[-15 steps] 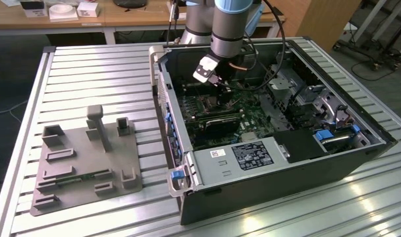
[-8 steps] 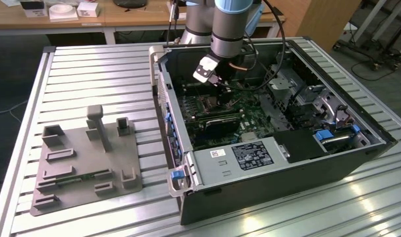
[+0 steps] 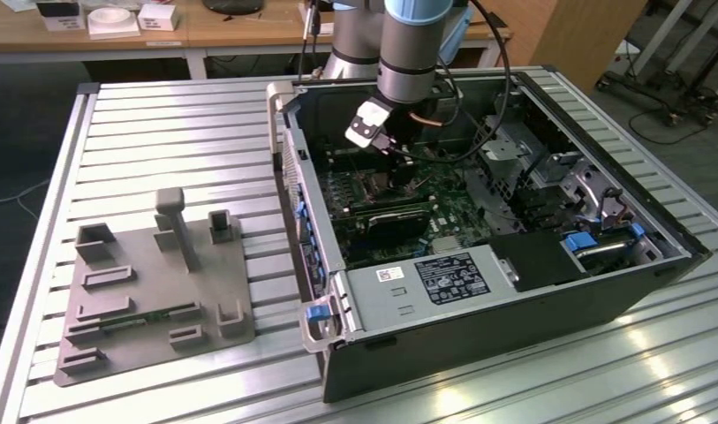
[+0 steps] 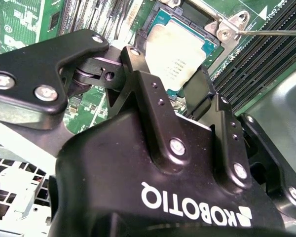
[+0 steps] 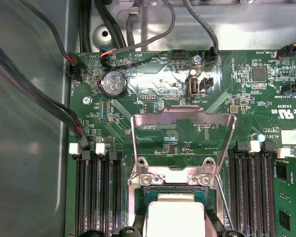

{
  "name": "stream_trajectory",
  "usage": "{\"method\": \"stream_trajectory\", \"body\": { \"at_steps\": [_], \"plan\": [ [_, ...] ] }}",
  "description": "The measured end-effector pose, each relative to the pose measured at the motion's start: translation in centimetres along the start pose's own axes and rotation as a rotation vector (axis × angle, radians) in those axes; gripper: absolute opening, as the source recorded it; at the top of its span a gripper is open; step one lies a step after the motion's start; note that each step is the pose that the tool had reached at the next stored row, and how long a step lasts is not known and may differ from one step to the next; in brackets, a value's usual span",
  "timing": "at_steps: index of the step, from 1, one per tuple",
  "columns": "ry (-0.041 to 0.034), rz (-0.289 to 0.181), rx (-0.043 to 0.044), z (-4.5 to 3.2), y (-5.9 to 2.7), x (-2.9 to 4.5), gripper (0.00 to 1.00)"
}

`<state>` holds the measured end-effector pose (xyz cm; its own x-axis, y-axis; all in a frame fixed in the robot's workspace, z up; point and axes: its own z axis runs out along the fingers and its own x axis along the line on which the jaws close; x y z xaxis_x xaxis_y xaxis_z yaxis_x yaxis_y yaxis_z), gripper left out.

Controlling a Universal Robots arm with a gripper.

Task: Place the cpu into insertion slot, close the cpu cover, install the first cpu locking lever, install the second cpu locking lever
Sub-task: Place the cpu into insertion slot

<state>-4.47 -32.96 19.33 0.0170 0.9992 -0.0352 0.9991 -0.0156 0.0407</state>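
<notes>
My arm (image 3: 411, 53) is reaching down from above into the open PC case (image 3: 512, 331), which is lying on its side on the slatted metal table (image 3: 158, 124). Wrist's pointing at the green mobo (image 3: 459, 221) w/ my pincer (image 3: 403, 187) hanging low over it, approx mid-board.

In the second wrist view the pincer (image 4: 170, 69) is sitting right over the cpu (image 4: 180, 47). The cpu's silver top is facing up and it's lying at the insertion slot (image 4: 228, 27), lined up w/ the rim. Can't tell if I'm clenching the cpu or letting go of it, nor if it's fully seated.

In the first wrist view the cpu (image 5: 175, 219) is showing at the slot (image 5: 150, 196). The cpu cover (image 5: 182, 120) is standing swung open, hinged at the slot's edge away from my pincer, w/ board showing thru its cut-out. Memory slots (image 5: 96, 197) are running along both sides. A thin lever rod (image 4: 271, 33) is sticking out beside the slot.
</notes>
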Motion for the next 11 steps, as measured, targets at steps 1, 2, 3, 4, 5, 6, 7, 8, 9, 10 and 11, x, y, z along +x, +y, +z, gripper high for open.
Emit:
{"method": "stream_trajectory", "body": {
  "at_steps": [1,2,3,4,5,6,7,8,9,10,11],
  "plan": [
    [-0.0001,0.0,0.0,0.0,0.0,0.0,0.54],
    [-0.0002,0.0,0.0,0.0,0.0,0.0,0.54],
    [-0.0004,0.0,0.0,0.0,0.0,0.0,0.54],
    [-0.0004,0.0,-0.0001,0.0,0.0,0.0,0.54],
    [-0.0005,0.0,0.0,0.0,0.0,0.0,0.55],
    [-0.0006,0.0,-0.0001,0.0,0.0,0.0,0.55],
    [-0.0007,0.0,0.0,0.0,0.0,0.0,0.61],
    [-0.0008,0.0,-0.0001,0.0,0.0,0.0,0.61],
    [-0.001,0.0,0.0,0.0,0.0,0.0,0.67],
    [-0.0011,0.0,-0.0001,0.0,0.0,0.0,0.67],
    [-0.0012,0.0,0.0,0.0,0.0,0.0,0.67]
  ]
}}
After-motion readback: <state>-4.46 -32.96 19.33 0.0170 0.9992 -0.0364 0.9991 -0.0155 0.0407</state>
